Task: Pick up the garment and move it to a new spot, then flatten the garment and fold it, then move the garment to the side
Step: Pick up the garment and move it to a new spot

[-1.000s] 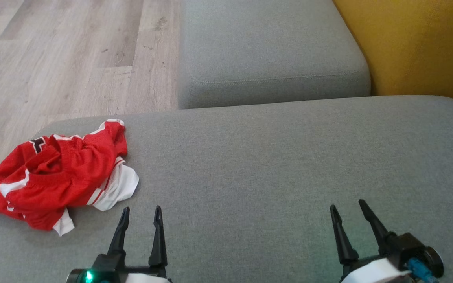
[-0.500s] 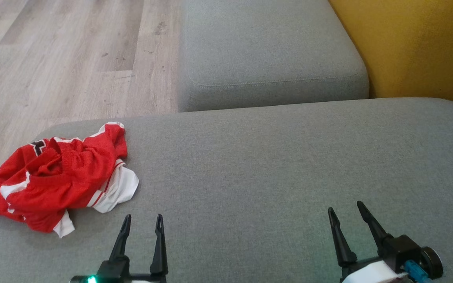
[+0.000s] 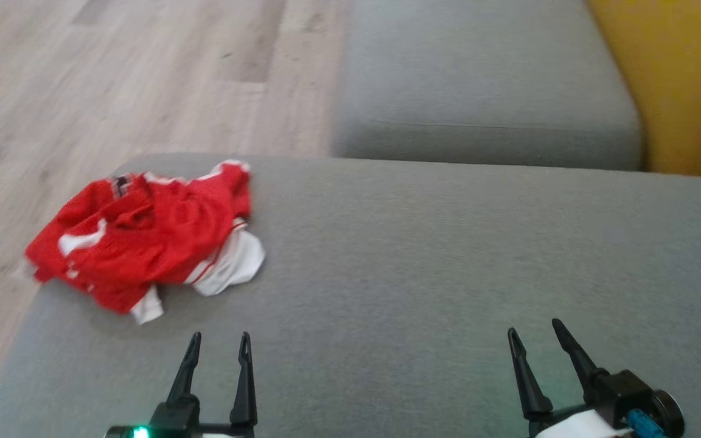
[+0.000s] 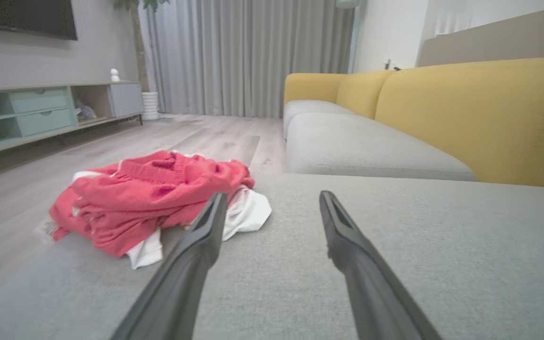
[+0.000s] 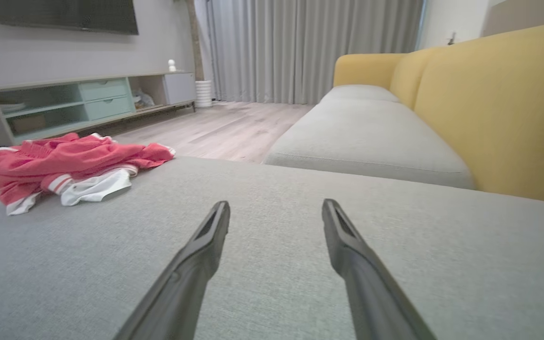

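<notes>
Both arms reach forward, low over the grey sofa seat (image 3: 417,255). The left fingers (image 3: 244,377) and right fingers (image 3: 525,374) are spread wide, holding nothing. The red garment (image 3: 149,243) lies bunched at the seat's far-left corner.

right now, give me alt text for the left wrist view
A crumpled red and white garment lies near the left edge of a grey sofa cushion. The open, empty left end effector points just right of it, with a yellow backrest at right.
</notes>
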Controlling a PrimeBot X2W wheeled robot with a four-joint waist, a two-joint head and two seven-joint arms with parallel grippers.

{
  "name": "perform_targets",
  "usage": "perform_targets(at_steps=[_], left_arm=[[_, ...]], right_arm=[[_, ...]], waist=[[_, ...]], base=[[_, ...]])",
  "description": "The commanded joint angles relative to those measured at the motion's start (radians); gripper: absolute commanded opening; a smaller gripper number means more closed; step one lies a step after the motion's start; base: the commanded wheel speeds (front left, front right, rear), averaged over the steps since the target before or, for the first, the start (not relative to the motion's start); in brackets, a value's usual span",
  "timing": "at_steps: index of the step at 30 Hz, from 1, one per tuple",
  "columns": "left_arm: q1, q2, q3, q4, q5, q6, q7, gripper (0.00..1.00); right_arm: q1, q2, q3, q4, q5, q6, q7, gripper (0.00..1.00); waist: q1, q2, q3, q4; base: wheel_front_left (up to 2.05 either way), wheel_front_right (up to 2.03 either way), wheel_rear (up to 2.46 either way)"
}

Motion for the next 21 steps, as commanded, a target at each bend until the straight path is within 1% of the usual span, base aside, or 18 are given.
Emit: perform_targets(at_steps=[1,2,3,9,12,17,21], left_arm=[[-0.062,0.002,0.036,-0.029,0.01,0.0,-0.01,1.0],[-0.066,0.002,0.044,-0.029,0.016,-0.005,-0.01,1.0],[-0.069,0.002,0.048,-0.03,0.02,-0.007,-0.01,1.0],[-0.081,0.002,0.088,-0.049,0.042,0.003,-0.01,1.0],[-0.08,0.002,0.126,-0.08,0.049,0.021,-0.01,1.0],[-0.08,0.002,0.174,-0.129,0.048,0.045,-0.01,1.0],[-0.12,0.002,0.198,-0.158,0.069,0.031,-0.01,1.0]], right_arm=[[-0.041,-0.01,0.024,-0.035,0.009,0.008,-0.011,1.0],[-0.045,-0.01,0.023,-0.035,0.013,0.008,-0.011,1.0],[-0.048,-0.01,0.021,-0.036,0.014,0.008,-0.011,1.0],[-0.074,-0.01,0.007,-0.038,0.035,0.008,-0.011,1.0],[-0.102,-0.01,0.01,-0.033,0.034,0.008,-0.011,1.0],[-0.133,-0.01,-0.003,-0.015,0.023,0.008,-0.011,1.0],[-0.125,-0.01,-0.031,-0.017,0.0,0.008,-0.011,1.0]], waist=[[0.0,0.0,0.021,0.07],[0.0,0.0,0.032,0.122],[0.0,0.0,0.037,0.151],[0.0,0.0,0.072,0.301],[0.0,0.0,0.103,0.331],[0.0,0.0,0.134,0.358],[0.0,0.0,0.155,0.378]], base=[[0.0,0.0,0.0],[0.0,0.0,0.0],[0.0,0.0,0.0],[0.0,0.0,0.0],[0.0,0.0,0.0],[0.0,0.0,0.0],[0.0,0.0,0.0]])
